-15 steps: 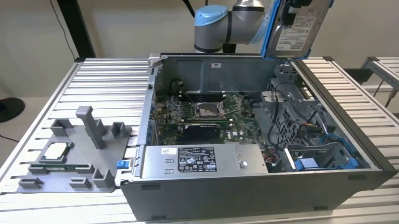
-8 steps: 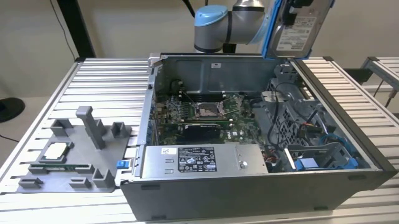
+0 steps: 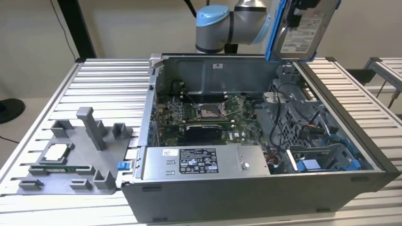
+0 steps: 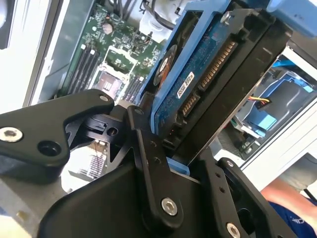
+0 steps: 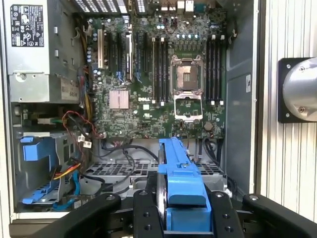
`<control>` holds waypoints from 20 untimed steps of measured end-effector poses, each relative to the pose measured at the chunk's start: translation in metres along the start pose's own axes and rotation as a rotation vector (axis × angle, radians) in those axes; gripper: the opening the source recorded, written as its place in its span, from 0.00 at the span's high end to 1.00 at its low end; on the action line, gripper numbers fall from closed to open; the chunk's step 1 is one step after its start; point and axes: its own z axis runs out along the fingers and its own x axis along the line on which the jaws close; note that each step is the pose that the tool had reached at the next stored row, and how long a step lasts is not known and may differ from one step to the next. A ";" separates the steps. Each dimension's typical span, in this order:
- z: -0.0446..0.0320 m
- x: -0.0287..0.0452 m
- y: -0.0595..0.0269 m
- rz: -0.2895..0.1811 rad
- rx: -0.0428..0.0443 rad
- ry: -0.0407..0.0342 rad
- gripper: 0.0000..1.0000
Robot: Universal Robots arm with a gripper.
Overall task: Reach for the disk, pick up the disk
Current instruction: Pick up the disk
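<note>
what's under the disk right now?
The disk, clamped in the gripper, hangs above the open computer case. In the first wrist view, the motherboard and a grey drive cage with cables lie below. The disk's blue bracket covers part of that cage.

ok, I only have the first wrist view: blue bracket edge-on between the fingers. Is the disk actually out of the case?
Observer: Yes. In the exterior view the disk is held upright above the open case's far corner, on the exterior view's right, clear of the interior.
Operator: Grip closed on it?
Observer: In the second wrist view the gripper is shut on one end of it, with the circuit board side and connector showing.
Operator: Where's the label?
Observer: The white label faces the exterior camera.
</note>
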 end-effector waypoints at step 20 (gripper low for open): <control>-0.0007 0.0297 -0.0033 0.000 -0.0001 0.0000 1.00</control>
